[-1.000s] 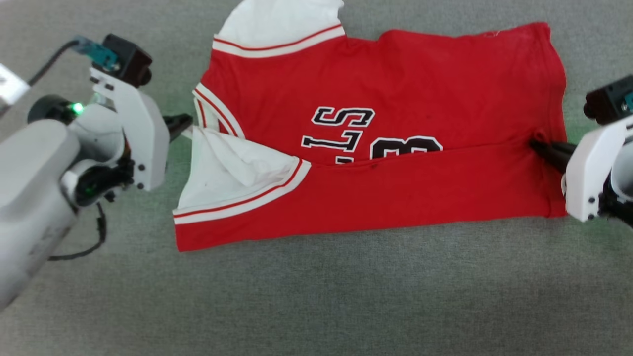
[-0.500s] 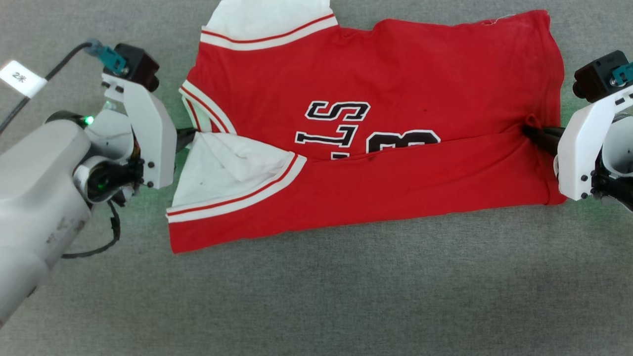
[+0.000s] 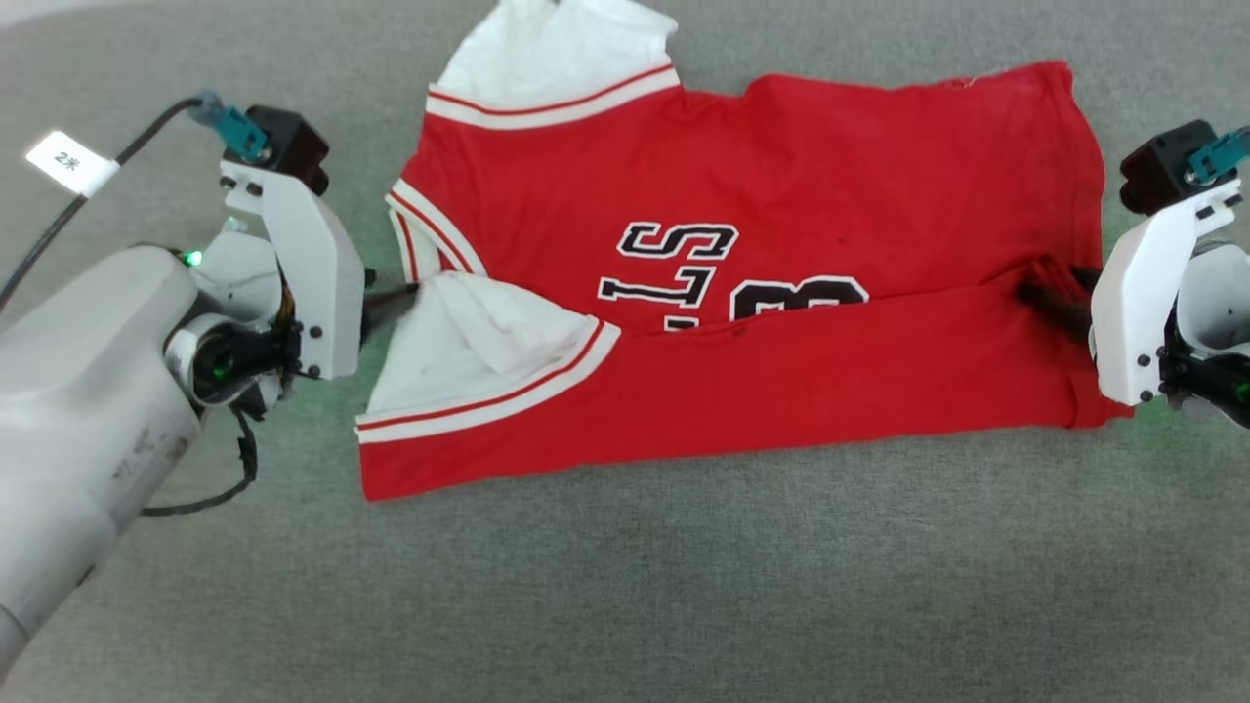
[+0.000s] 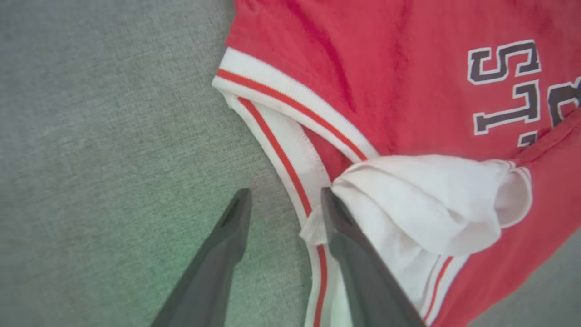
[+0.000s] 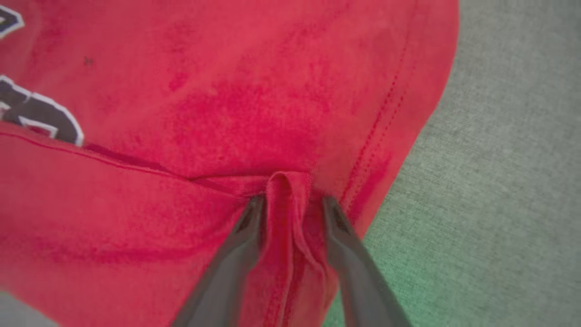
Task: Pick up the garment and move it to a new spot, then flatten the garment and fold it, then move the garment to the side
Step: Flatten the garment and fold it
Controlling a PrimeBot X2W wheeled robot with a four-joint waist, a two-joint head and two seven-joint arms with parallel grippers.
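Released within the last second, the garment (image 3: 781, 195) now lies free in the middle of the desk (image 3: 625, 586), where before both ends of its folded flap were pinched. It lies sideways, collar toward the robot's left and hem toward its right. The near long side is turned up over the chest, so the flap covers the lower part of the black letters (image 3: 684, 259). The near white sleeve (image 3: 469, 342) is folded in on top and a little crumpled, while the far sleeve (image 3: 557, 49) is spread out beyond the body. The left tool (image 4: 282, 196) is spread: one finger touches the sleeve cloth, the other is over the bare desk, and it grips nothing. The right tool (image 5: 290, 200) is also spread, and a small ridge of red cloth stands loose between its fingers at the hem end of the flap. I judge that the first lengthwise fold is just laid down. The next move asks both tools to draw back without dragging the cloth, above all the right one, and then to take the far edge and bring it over.
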